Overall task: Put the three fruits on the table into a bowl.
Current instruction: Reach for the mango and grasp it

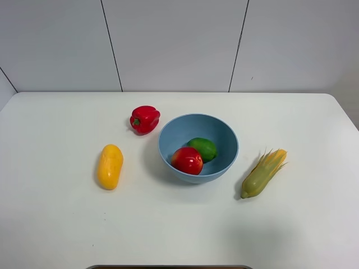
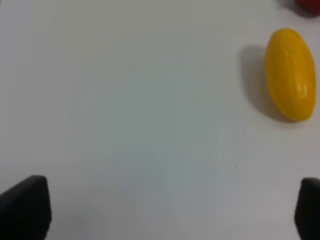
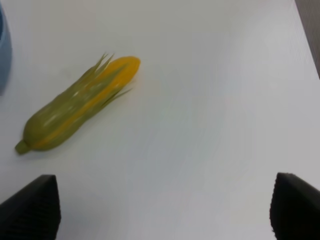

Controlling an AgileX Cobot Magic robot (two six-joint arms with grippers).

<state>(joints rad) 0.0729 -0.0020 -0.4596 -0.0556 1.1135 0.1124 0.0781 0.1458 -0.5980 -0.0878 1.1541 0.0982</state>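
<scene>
With lime (image 1: 203, 148) and apple (image 1: 187, 160) in the bowl (image 1: 190, 126) and the right gripper (image 3: 165, 202) released, the equally released left gripper (image 2: 170, 207) should next grasp fruit 3, the mango (image 1: 110, 166).

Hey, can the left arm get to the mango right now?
Probably yes: the left gripper is open over bare table, and the mango lies alone nearby, apart from the red pepper and the bowl.

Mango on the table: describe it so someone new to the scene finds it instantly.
Start at the light-blue bowl on the white table. To its left in the high view lies the mango. It is oblong, smooth, yellow-orange; the nearby pepper is red and squat.
</scene>
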